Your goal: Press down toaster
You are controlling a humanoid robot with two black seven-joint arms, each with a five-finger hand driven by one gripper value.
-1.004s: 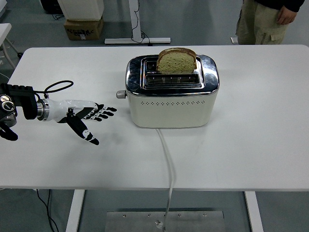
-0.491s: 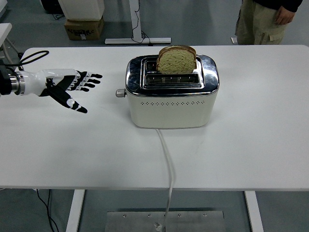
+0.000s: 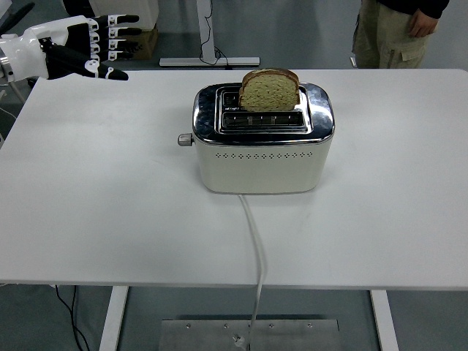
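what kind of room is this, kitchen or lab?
Looks like a lab or test space, not a kitchen: a lone toaster on a bare white table, a cardboard box on a grey floor, and a person standing by.

A person (image 3: 398, 29) in khaki trousers stands beyond the white table (image 3: 110, 219), a cardboard box (image 3: 142, 40) on the floor.

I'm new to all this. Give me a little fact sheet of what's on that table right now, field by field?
Table: white table
Toaster: cream and chrome toaster, standing mid-table
Bread: one slice of bread sticking up out of the back slot
Lever: side lever on the toaster's left end, not yet pressed
Cord: white cord running off the near edge
Left robot hand: left robot hand raised at the far left corner, fingers spread, holding nothing
Bystander: person beyond the table
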